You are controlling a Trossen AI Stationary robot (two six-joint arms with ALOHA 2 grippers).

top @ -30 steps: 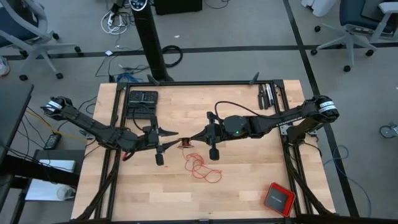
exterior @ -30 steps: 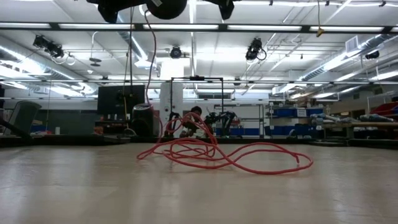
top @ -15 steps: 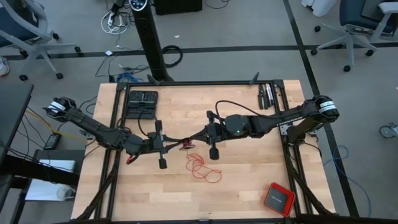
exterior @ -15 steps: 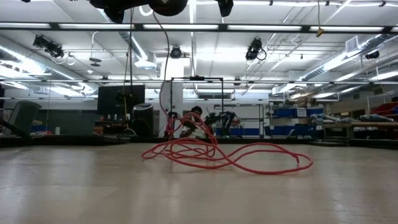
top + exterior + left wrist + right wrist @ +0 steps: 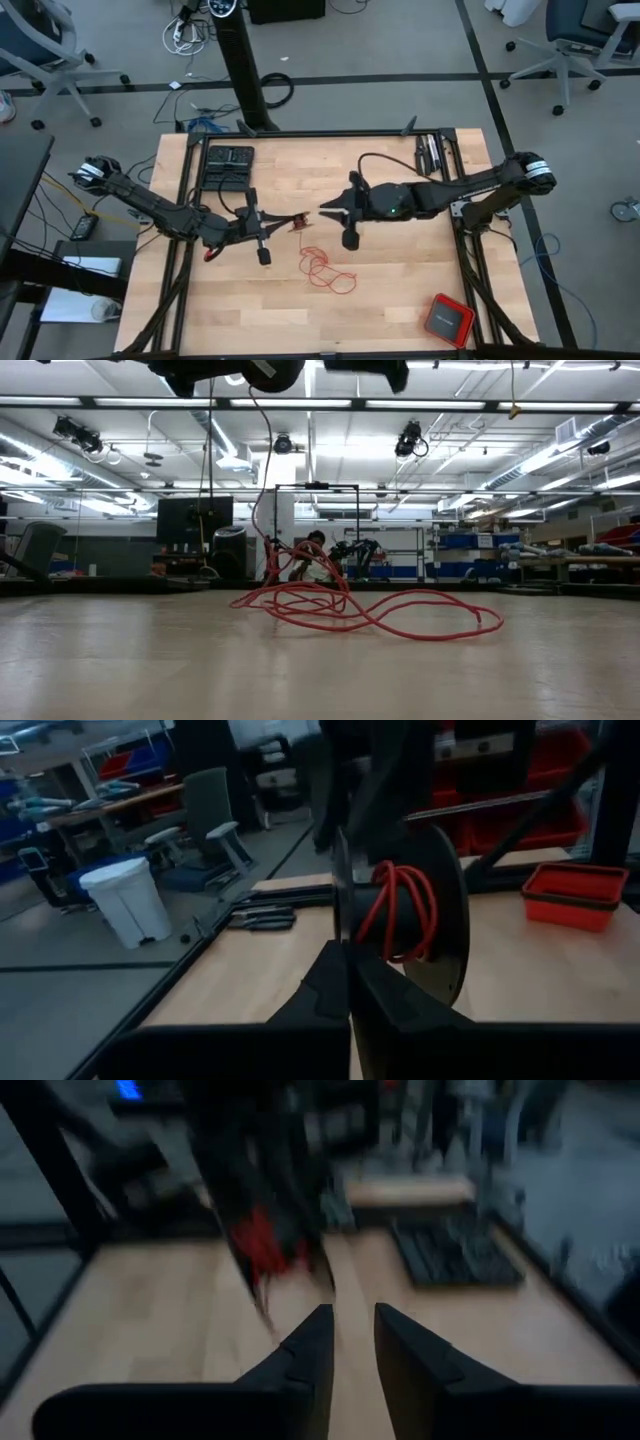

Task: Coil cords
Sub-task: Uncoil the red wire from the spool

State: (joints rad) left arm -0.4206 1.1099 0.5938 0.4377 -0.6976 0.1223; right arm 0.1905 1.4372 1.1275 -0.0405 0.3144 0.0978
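My left gripper point(image 5: 283, 223) clamps spool point(image 5: 400, 910) mid-table; red cord point(image 5: 322, 266) trails near side. Right gripper point(image 5: 325, 212) parted, empty. Hold spool steady, feed slack evenly.

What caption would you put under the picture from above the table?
Left gripper holds a small spool of red cord; right gripper sits open nearby, loose loops below.

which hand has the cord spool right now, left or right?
The left hand: shut on the spool wound with red cord. The right hand is open, apart from it.
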